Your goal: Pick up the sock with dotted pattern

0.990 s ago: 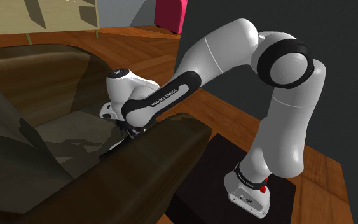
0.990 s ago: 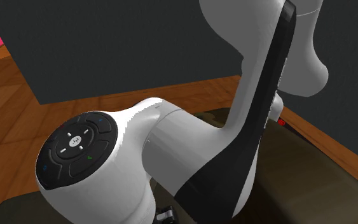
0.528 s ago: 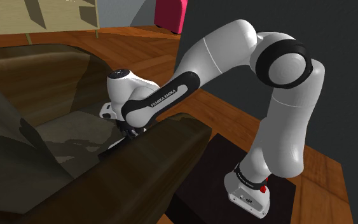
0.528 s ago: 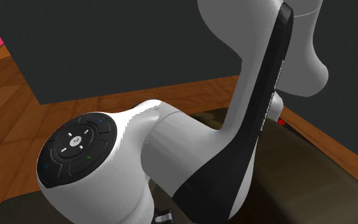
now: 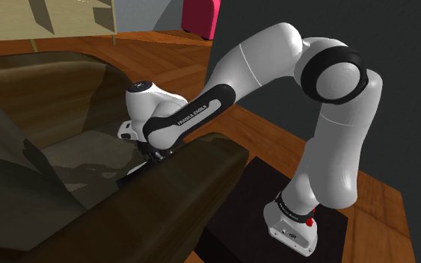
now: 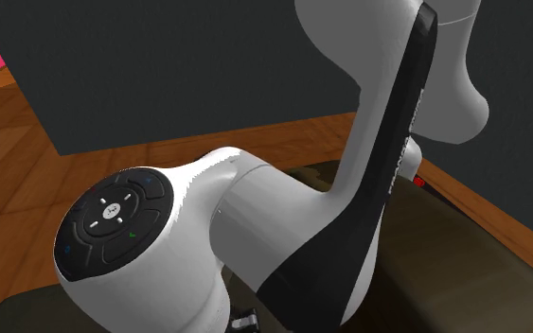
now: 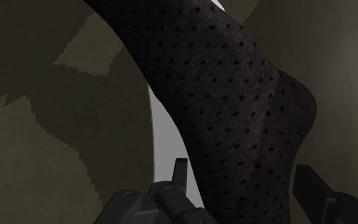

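A dark olive-brown armchair (image 5: pixel 194 175) with soft, rounded arms stands on a reddish wooden plank floor (image 5: pixel 164 52), before a flat dark grey wall (image 6: pixel 207 66). On its mottled seat cushion (image 7: pixel 56 127) lies the sock (image 7: pixel 222 95), black, finely dotted all over and curved at the heel, over a plain pale grey strip (image 7: pixel 165 146). The claw (image 7: pixel 244 175) straddles the sock low over the seat; I cannot tell whether it pinches it.
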